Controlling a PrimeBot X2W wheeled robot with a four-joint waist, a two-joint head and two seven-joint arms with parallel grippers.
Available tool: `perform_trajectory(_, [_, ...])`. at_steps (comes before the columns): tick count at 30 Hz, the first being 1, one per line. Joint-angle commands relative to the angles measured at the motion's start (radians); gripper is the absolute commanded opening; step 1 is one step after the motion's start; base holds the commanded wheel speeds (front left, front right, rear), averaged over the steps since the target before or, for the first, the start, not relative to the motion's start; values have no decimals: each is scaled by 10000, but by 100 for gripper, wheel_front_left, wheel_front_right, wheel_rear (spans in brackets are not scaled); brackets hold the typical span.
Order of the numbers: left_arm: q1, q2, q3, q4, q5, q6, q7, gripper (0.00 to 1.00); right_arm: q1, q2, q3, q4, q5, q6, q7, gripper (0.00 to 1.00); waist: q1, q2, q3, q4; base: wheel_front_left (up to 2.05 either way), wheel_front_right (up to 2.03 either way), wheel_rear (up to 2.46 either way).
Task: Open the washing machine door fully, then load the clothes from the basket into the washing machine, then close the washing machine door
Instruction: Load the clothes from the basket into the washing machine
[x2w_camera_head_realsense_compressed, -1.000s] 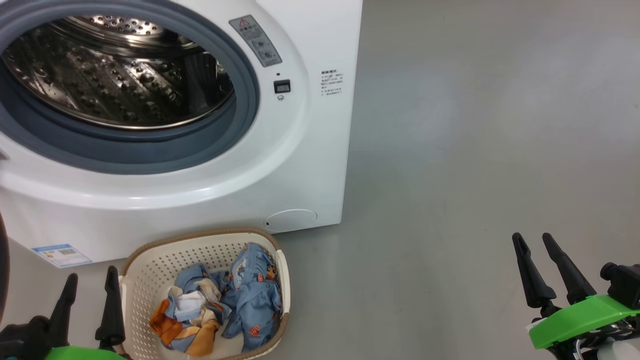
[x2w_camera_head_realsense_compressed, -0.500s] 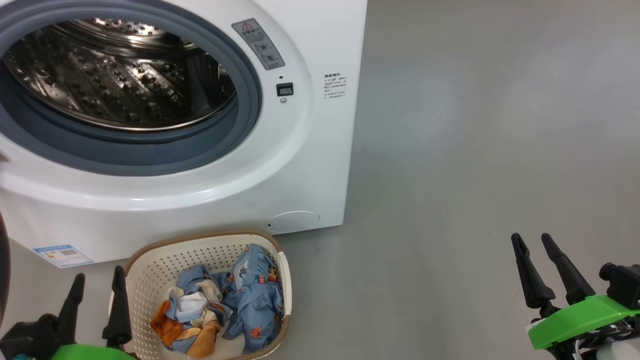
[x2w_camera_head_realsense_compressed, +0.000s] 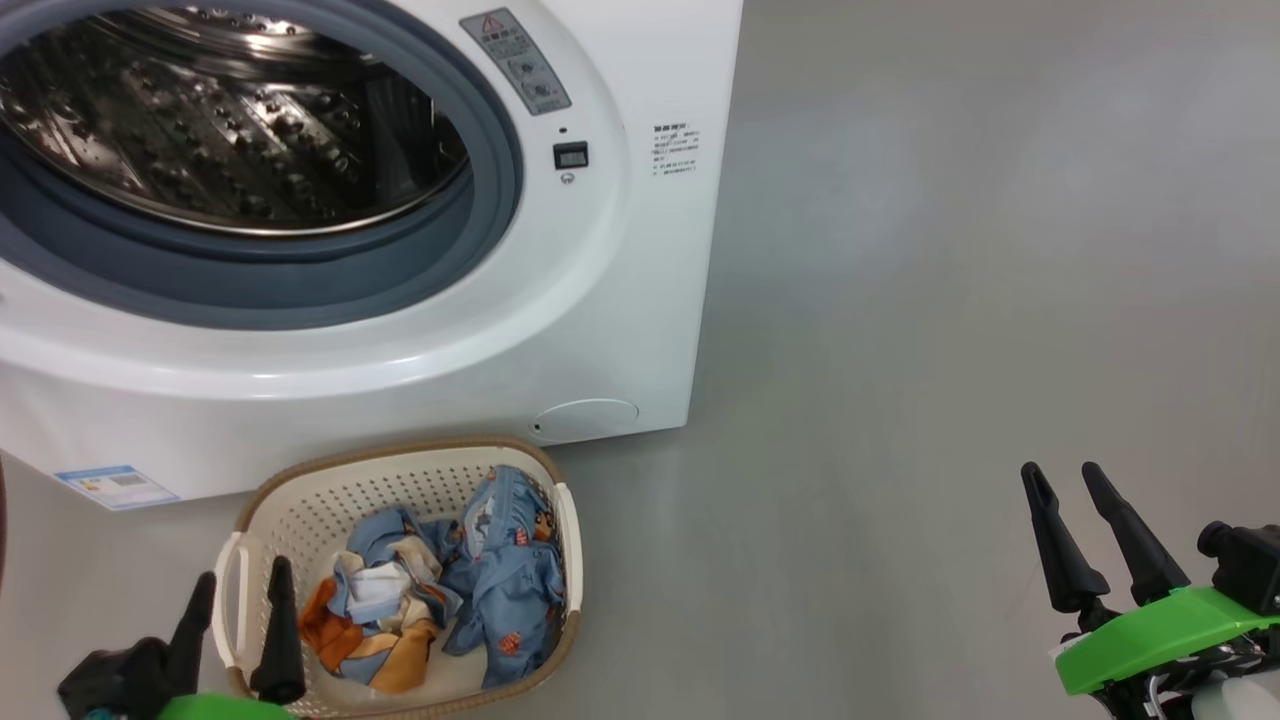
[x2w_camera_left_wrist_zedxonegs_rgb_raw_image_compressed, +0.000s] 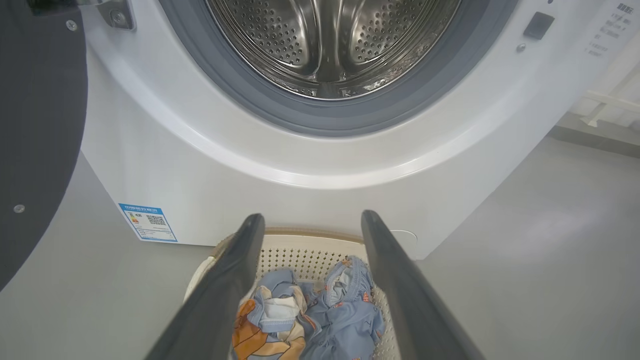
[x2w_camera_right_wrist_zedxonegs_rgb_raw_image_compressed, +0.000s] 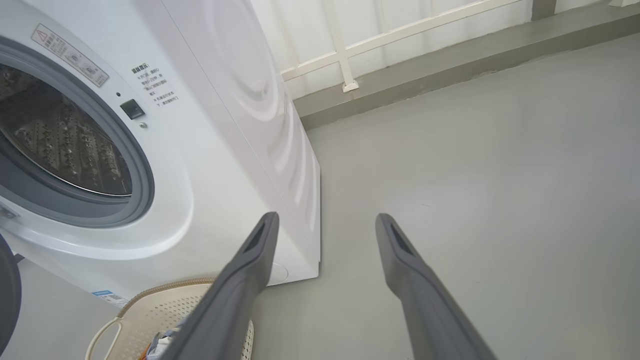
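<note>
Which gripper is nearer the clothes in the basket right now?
The left gripper, open, at the near-left rim of the basket, beside the clothes. The right gripper, also open, hangs over grey floor far to the right.

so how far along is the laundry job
Done: the washing machine door is swung open, drum bare. In hand: the open left gripper hovers at the basket edge, holding nothing; the right gripper is open, off to the side. Left: loading the clothes, then closing the door.
</note>
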Motion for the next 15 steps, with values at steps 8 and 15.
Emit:
perform_trajectory(8, [-990,110,-36,689,-97,-15,-55,100,-577,-41,280,-240,-506,14,-132,100,0,0,786,50,0,0,0])
perform_trajectory(15, [-1609,192,-392,1348,-314,-15,-55,100,-876,-12,383,-192,-798,14,-132,100,0,0,1382,125,0,0,0])
